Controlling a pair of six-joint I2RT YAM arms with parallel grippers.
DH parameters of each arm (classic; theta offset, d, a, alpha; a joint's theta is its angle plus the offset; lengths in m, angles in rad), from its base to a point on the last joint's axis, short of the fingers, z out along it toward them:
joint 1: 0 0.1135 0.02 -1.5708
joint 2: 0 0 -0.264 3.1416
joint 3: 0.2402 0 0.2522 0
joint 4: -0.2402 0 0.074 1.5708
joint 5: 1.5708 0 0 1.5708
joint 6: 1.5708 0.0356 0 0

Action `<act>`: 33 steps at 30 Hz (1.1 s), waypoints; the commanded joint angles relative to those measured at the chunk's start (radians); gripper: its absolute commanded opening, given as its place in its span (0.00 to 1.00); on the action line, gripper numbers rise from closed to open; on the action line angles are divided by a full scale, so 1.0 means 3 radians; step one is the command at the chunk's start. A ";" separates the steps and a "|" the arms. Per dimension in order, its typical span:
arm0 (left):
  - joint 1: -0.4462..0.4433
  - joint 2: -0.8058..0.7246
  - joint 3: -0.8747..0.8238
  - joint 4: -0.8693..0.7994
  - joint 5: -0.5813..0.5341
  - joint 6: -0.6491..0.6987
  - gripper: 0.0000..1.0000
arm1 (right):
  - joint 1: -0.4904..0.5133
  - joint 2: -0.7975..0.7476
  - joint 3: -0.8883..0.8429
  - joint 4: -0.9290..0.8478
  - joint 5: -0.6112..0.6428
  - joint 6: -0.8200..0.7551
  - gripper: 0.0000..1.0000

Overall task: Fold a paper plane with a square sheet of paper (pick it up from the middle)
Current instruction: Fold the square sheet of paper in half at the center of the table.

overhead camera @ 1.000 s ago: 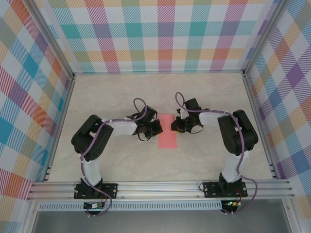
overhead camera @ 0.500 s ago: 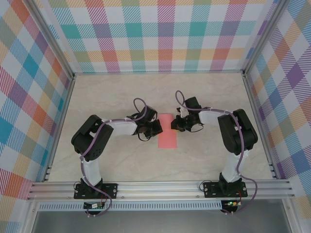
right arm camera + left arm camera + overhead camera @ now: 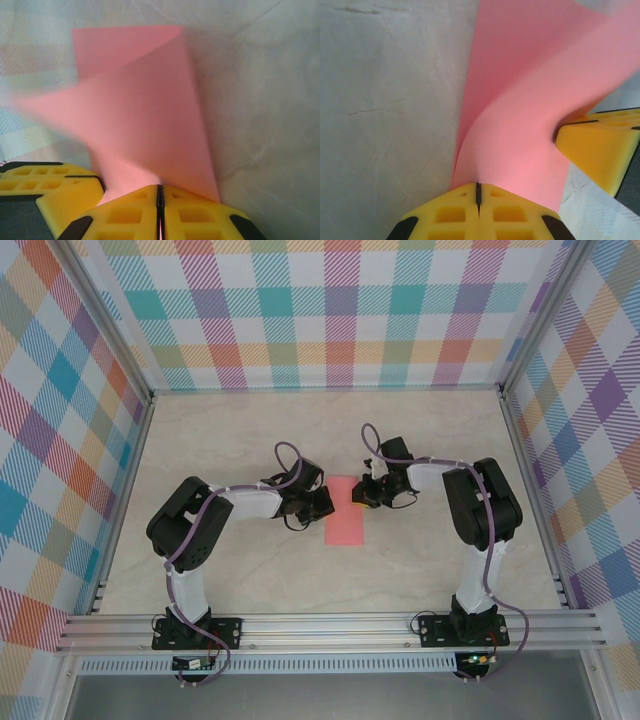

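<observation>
**Both hands pinch the sheet mid-fold**

The left hand [image 3: 320,506] is clamped on the square sheet of paper [image 3: 345,520] at its 9 o'clock edge. Its fingers are pressed together, and the pink layer comes up from between them. The sheet lies in the middle of the counter [image 3: 230,440]. From above it reads as a tall, narrow rectangle. The wrist views show one layer lying flat and another bowed up over it, smooth and unmarked, with no sharp crease visible. The right hand [image 3: 361,497] pinches the sheet near 2 o'clock, its fingers likewise closed on it. This looks like an early lengthwise fold, with most of the task ahead. Next, I judge, the raised layer must be laid edge to edge and pressed flat without the thin paper slipping or buckling.
</observation>
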 commanded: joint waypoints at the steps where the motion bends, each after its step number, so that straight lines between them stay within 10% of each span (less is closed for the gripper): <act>1: -0.0044 0.0007 -0.0122 -0.0410 -0.0149 0.0082 0.00 | -0.0003 0.0076 0.0019 -0.0068 0.0076 -0.0031 0.11; 33: -0.0042 -0.0003 -0.0148 -0.0422 -0.0173 0.0090 0.00 | -0.0114 0.0164 0.0685 -0.0591 0.0044 -0.0183 0.12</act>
